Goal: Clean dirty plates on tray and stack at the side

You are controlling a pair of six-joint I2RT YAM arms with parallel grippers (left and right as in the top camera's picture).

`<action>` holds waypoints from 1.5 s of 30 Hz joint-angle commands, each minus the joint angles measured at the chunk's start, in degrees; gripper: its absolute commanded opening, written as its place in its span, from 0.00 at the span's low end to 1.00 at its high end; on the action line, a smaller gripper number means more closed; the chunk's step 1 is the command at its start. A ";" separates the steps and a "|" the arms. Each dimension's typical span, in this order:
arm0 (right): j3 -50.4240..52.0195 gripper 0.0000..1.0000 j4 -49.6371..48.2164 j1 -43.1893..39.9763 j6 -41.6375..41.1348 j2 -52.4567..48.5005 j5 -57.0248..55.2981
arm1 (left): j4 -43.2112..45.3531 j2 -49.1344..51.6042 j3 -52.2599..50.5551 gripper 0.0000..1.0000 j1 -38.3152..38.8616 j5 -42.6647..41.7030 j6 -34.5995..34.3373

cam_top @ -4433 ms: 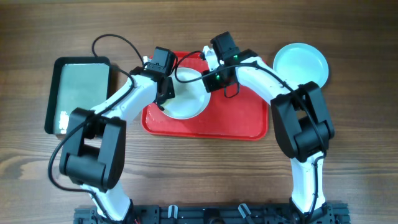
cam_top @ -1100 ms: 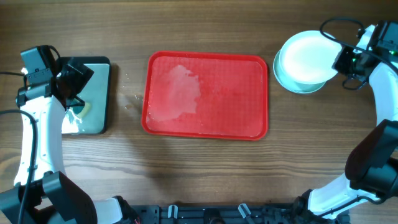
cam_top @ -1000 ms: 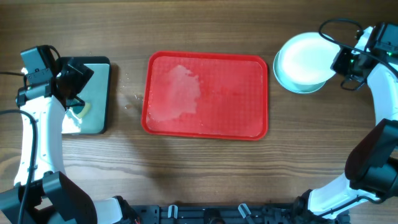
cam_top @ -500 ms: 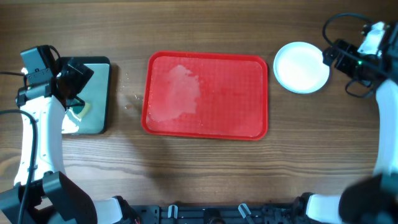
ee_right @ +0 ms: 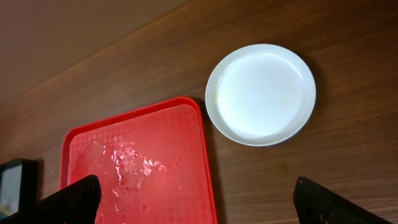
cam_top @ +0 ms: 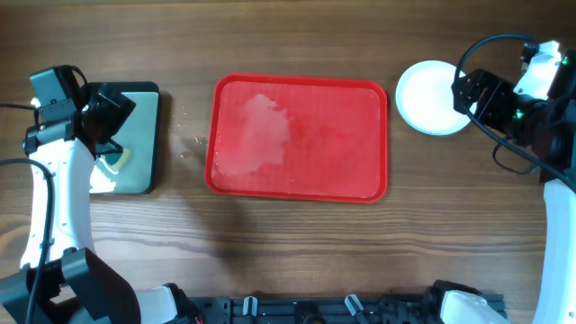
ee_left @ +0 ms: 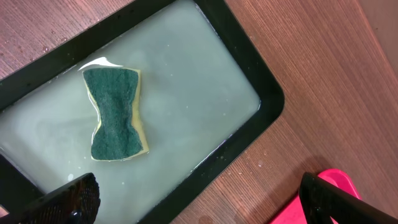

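Observation:
The red tray [cam_top: 333, 135] lies mid-table with nothing on it but a wet smear [cam_top: 256, 135]; the right wrist view shows the tray [ee_right: 137, 168] and its smear too. To its right, on another plate, sits a white plate [cam_top: 435, 97], the same plate [ee_right: 261, 93] lying flat and free. My right gripper [cam_top: 472, 94] hovers by the plate's right edge, raised and open, and holds nothing [ee_right: 200, 208]. My left gripper [cam_top: 110, 126] hangs open and unloaded [ee_left: 202, 208] over the dark tray.
A dark-rimmed tray [cam_top: 148, 135] of cloudy water stands at the left, its rim [ee_left: 249, 143] below my left wrist. A green-and-yellow sponge [ee_left: 115, 114] lies in the water. A corner of the red tray [ee_left: 333, 180] shows beside it.
My right gripper opened and let go of the white plate, which now lies flat at the right. The right arm then rose and drew back. The left arm has risen and moved left, and its gripper has opened.

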State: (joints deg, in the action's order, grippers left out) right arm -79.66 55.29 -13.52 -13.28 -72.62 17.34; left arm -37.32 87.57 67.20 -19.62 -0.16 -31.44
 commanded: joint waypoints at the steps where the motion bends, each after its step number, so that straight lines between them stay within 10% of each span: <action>1: -0.24 1.00 1.55 0.17 -0.26 -1.05 -0.13 | 0.00 -0.02 0.63 1.00 -0.11 -0.44 -0.35; 5: 1.57 1.00 3.98 0.26 -2.23 -1.36 -0.28 | -0.02 -0.02 0.63 1.00 -0.11 -0.44 -0.35; 26: 73.42 1.00 -69.94 14.58 4.13 53.16 4.35 | -0.02 -0.02 0.63 1.00 -0.11 -0.44 -0.35; 45: 79.36 1.00 -55.25 14.56 8.81 72.46 -14.32 | 0.00 -0.02 0.63 1.00 -0.11 -0.44 -0.35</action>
State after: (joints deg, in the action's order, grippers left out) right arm -0.36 0.16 0.89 -8.19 -1.04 6.22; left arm -37.34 87.57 67.20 -19.62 -0.36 -31.44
